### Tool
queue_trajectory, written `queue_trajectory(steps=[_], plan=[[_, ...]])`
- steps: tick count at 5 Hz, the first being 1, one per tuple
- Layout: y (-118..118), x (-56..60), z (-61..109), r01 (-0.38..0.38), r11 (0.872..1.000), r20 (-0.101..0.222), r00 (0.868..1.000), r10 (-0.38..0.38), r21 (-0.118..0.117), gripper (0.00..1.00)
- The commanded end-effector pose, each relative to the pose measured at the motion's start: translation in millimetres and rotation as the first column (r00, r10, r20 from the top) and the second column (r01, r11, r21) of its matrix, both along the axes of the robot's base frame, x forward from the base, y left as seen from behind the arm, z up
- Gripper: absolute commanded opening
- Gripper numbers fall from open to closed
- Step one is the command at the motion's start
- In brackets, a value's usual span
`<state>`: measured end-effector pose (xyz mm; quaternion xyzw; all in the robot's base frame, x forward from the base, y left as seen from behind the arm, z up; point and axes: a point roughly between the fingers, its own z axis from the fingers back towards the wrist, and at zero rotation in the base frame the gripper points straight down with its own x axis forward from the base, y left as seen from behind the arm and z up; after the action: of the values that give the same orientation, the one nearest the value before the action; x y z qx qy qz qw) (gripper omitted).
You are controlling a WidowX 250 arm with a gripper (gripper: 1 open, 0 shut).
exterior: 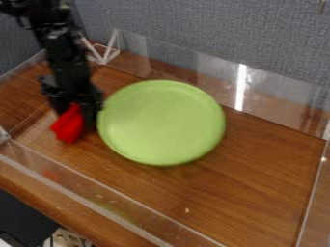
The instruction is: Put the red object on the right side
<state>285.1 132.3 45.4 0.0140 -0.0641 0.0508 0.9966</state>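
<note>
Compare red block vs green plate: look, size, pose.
Colour: the red block is bright red, the plate lime green.
Outline: the block looks blocky, the plate round.
Size: the block's visible part is far smaller than the plate.
Pose: the block sits under the gripper, partly hidden by it; the plate is mostly in plain view.
Shared: both are plain, single-coloured pieces.

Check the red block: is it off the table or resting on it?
Cannot tell: the jaws cover the red block's upper part, and blur hides its lower edge.
</note>
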Motion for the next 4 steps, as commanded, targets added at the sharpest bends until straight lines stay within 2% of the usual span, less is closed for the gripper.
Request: queue_trajectory(steps=[1, 2, 3, 4], plan=[[-21.7, 7.2, 55.2, 0.059, 0.998, 0.106, 0.993, -0.062, 0.025, 0.0], [-55.6, 9.2, 77.0, 0.154, 0.988, 0.127, 0.98, -0.154, 0.01, 0.0], [-97.8, 9.6, 79.0, 0.194, 0.981, 0.125, 0.973, -0.193, 0.007, 0.0], [-135.3, 14.3, 63.3, 0.214, 0.977, 0.099, 0.972, -0.214, 0.011, 0.0]])
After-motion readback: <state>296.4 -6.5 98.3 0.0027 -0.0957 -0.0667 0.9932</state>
